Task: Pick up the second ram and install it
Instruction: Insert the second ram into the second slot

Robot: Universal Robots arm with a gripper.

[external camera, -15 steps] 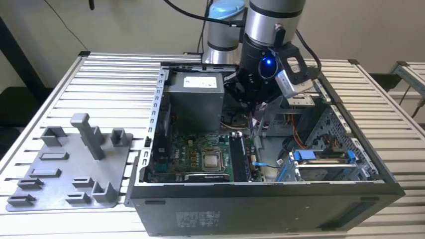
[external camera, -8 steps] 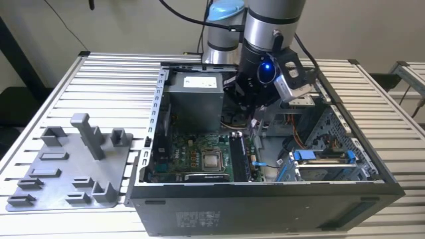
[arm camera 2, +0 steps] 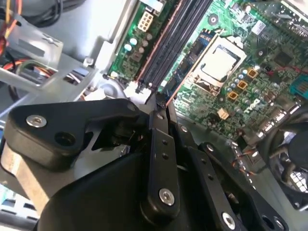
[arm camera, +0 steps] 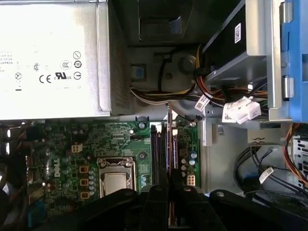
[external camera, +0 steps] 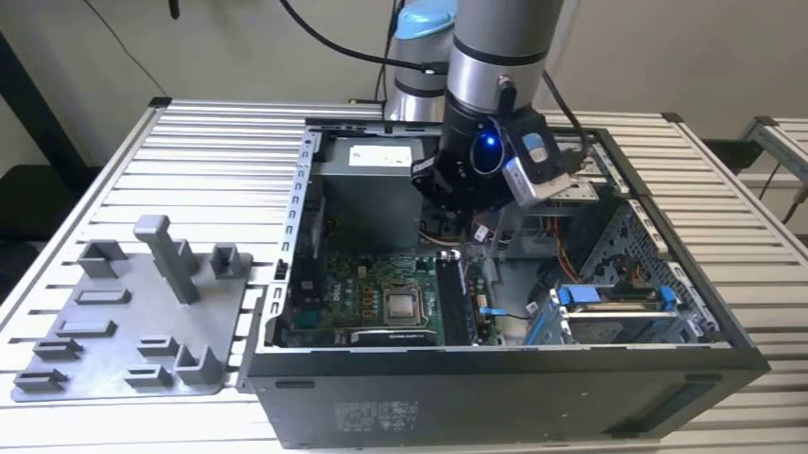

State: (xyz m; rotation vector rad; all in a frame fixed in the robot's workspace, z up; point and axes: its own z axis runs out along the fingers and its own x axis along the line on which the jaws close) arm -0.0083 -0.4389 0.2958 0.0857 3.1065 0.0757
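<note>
My gripper (external camera: 470, 232) is inside the open computer case (external camera: 505, 397), just above the motherboard (external camera: 366, 293). In the first wrist view the gripper (arm camera: 169, 180) is shut on the second ram (arm camera: 169, 134). The stick appears edge-on as a thin upright line over the black memory slots (arm camera: 156, 154), close beside the slot nearest the case's drive side. In the second wrist view the fingertips (arm camera 2: 159, 103) are pressed together at the near end of the long black slots (arm camera 2: 168, 48), and most of the stick shows beyond the fingers.
The grey power-supply box (arm camera: 48, 57) and a bundle of cables (arm camera: 159, 94) sit close behind the slots. The processor socket (arm camera: 114, 183) lies beside them. A blue-trimmed drive cage (external camera: 612, 298) stands on the exterior view's right. A grey fixture tray (external camera: 127, 322) rests outside the case.
</note>
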